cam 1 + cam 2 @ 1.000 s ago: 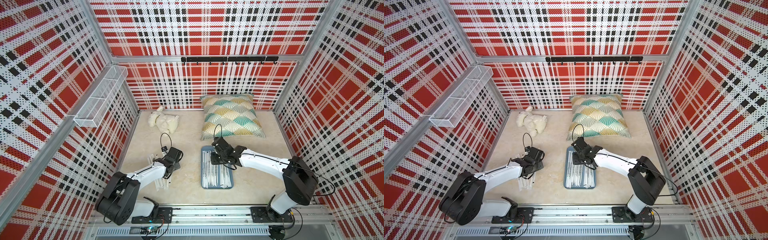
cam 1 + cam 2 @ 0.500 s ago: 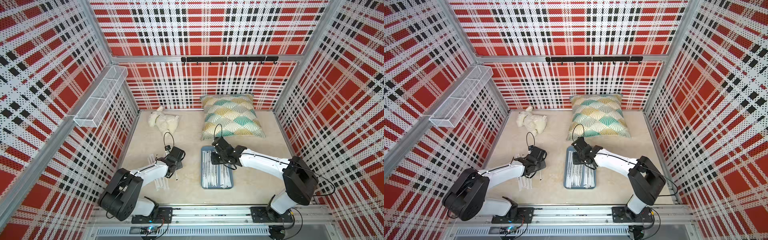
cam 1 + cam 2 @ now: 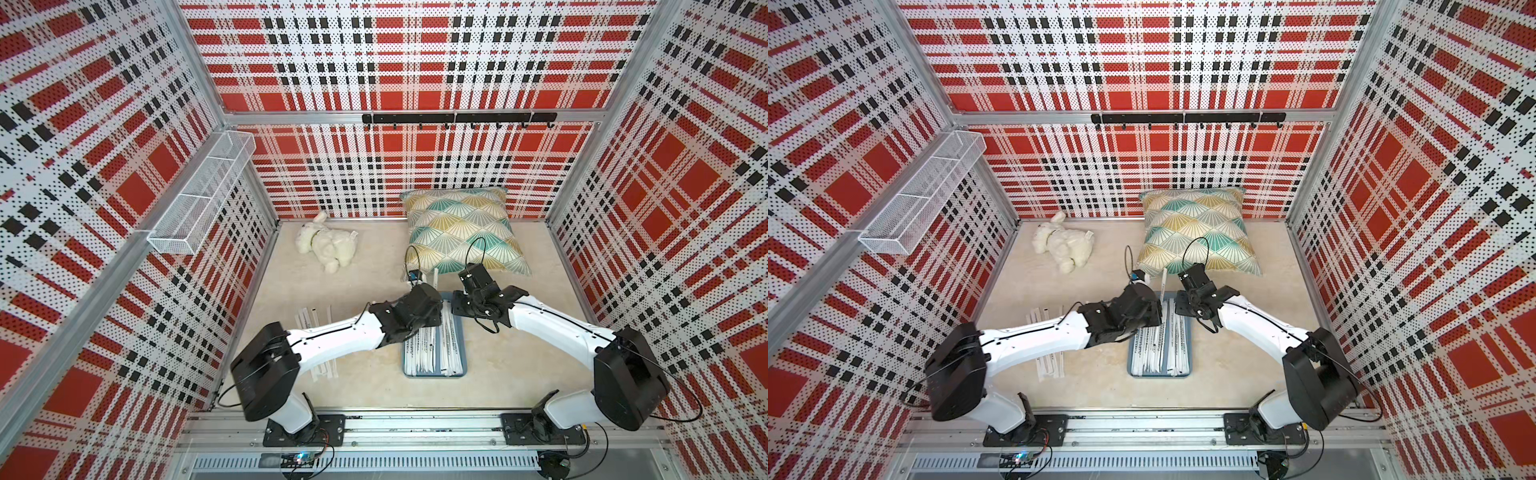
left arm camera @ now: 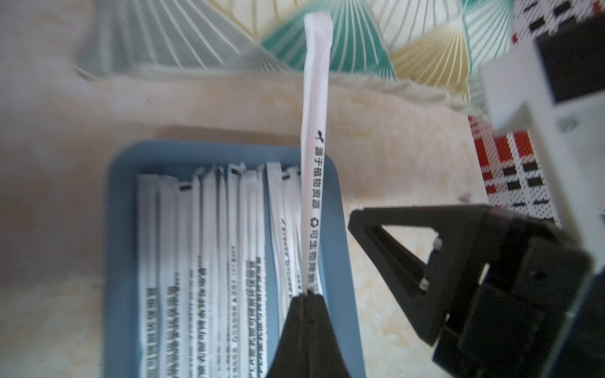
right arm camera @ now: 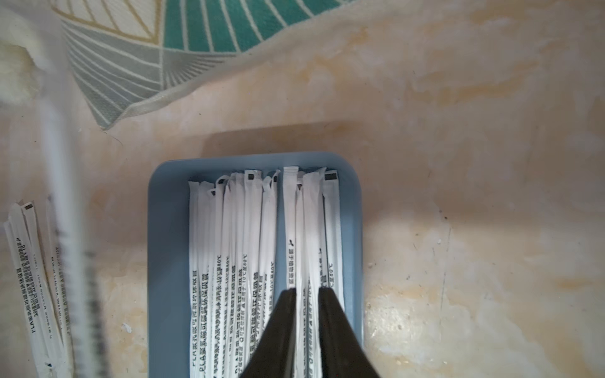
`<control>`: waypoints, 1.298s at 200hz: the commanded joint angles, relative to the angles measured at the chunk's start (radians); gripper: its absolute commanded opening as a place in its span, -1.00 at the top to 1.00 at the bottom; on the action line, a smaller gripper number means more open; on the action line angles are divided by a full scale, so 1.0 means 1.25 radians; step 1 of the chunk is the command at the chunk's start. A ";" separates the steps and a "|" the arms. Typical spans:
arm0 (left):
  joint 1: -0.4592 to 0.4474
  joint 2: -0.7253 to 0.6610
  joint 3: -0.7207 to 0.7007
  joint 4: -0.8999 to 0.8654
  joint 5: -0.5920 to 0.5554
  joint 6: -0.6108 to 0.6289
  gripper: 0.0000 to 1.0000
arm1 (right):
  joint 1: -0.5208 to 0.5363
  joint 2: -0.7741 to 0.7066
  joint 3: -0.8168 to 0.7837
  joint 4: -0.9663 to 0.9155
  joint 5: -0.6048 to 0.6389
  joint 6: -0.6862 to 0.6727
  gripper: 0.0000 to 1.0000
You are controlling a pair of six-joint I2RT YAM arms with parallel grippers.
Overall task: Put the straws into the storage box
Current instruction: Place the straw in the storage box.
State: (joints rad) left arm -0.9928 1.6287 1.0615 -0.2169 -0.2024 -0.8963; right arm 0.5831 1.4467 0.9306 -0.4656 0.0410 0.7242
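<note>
Loose white paper-wrapped straws (image 5: 27, 271) lie toward the tabletop's left edge. Left fingers (image 4: 294, 327) are clamped together on one straw (image 4: 314, 147) above the shallow slate-blue plastic storage box (image 5: 168, 245). The box sits mid-tabletop near the front edge and contains many straws laid lengthwise. Right fingers (image 5: 281, 327) stand slightly apart, hovering above the straws at its right side.

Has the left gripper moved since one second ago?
Yes. In a top view, the left gripper moved away from the loose white paper-wrapped straws, toward the slate-blue plastic tray.
</note>
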 commanded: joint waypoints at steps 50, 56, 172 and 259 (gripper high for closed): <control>-0.014 0.077 -0.060 0.081 0.040 -0.119 1.00 | -0.006 -0.019 -0.007 0.006 -0.017 0.010 0.57; -0.014 0.074 -0.068 0.086 0.033 -0.127 1.00 | -0.006 -0.017 -0.007 0.006 -0.018 0.009 0.57; -0.011 0.099 -0.105 0.133 0.065 -0.155 0.65 | -0.007 -0.011 -0.007 0.017 -0.030 0.002 0.57; 0.055 -0.102 -0.147 -0.061 -0.077 -0.090 0.34 | 0.002 -0.009 0.008 0.006 -0.037 -0.022 0.55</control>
State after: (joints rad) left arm -0.9897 1.6623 0.9184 -0.1410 -0.1665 -1.0698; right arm 0.5793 1.4471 0.9192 -0.4580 -0.0002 0.7208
